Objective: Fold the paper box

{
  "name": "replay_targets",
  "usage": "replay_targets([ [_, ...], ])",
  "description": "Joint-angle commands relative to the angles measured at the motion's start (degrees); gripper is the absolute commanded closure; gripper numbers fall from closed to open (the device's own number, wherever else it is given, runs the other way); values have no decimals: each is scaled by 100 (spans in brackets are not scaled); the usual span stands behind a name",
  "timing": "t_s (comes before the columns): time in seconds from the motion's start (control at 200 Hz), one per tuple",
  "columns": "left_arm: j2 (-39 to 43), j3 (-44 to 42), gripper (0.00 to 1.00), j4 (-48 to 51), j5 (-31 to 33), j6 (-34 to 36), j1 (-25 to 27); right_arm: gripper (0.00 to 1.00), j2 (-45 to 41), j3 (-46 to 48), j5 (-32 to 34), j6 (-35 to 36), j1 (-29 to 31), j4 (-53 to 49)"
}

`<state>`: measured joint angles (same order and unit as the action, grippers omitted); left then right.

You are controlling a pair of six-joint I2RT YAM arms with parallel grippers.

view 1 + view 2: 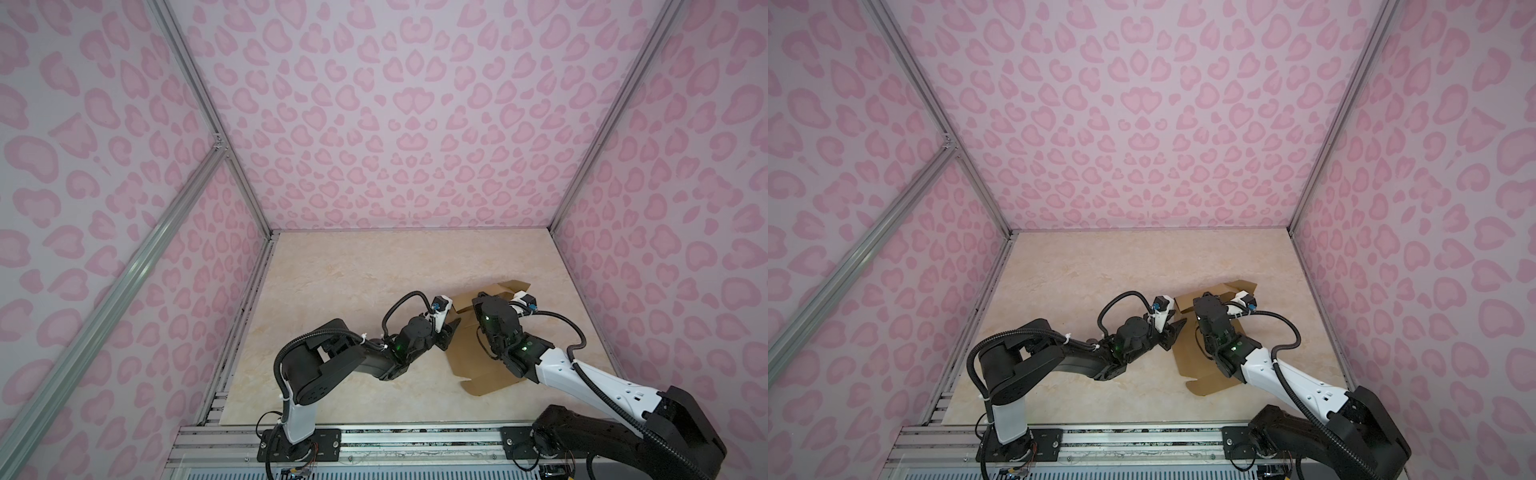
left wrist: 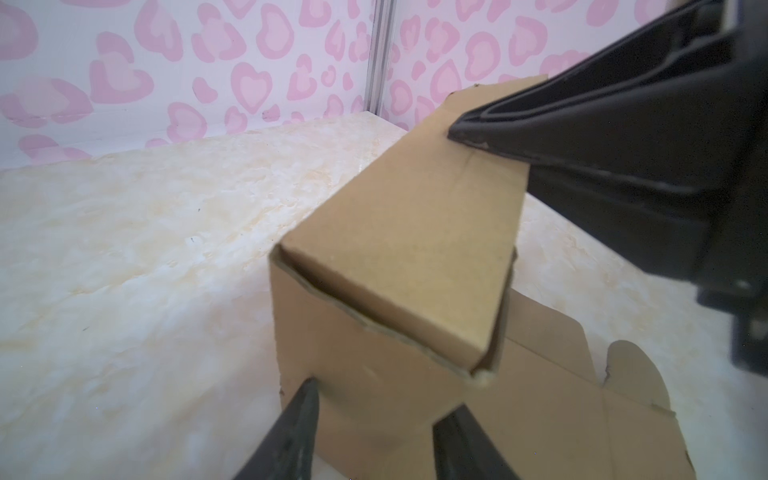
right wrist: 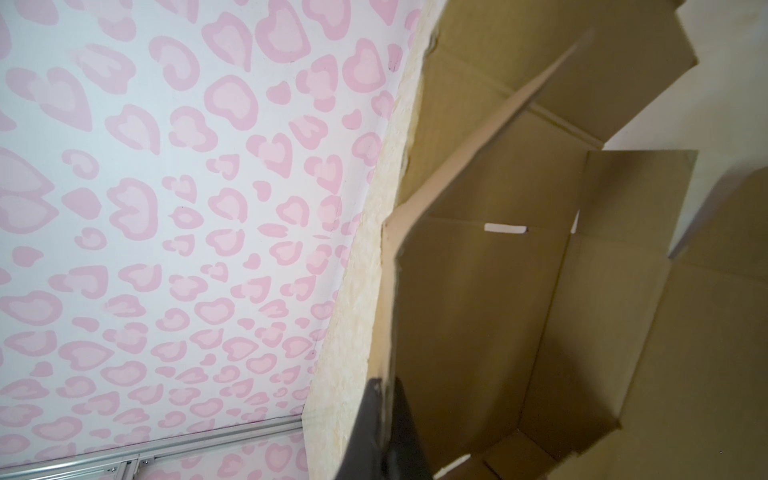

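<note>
Here a matte brown paper box [image 1: 469, 361] stands half-folded on a marbled table [image 1: 332, 291].

In both top views the right arm [image 1: 552, 361] covers much of the paper box [image 1: 469, 353].

Left arm [image 1: 332, 357] black, white upright link [image 1: 297, 419] at its 6 o'clock end, right arm [image 1: 557, 368] white-shelled, black ribbed cables [image 1: 580, 332], green lights [image 1: 400, 345], seemingly blue connectors [image 1: 435, 306].

Left fingers [image 2: 297, 424] parted, right fingers [image 3: 372, 428] pinched together.
</note>
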<state>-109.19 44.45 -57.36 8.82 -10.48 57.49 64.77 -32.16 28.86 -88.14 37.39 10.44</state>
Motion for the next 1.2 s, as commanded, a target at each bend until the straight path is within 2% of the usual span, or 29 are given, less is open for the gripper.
replay_targets([
  [0.0,-57,-63,55,-488,487,219,25,100,-25,-2,-40,-57,31,-267],
  [0.625,-41,-138,63,-635,1203,211,200,100,-35,-1,22,-88,118,-292],
  [0.645,-41,-138,67,-625,1237,212,196,100,-35,-5,23,-81,121,-295],
  [0.825,-33,-133,73,-627,1339,224,201,100,-13,-25,25,-98,146,-297],
  [1.195,-23,-90,77,-601,1569,341,208,100,57,-68,-31,-87,173,-288],
])
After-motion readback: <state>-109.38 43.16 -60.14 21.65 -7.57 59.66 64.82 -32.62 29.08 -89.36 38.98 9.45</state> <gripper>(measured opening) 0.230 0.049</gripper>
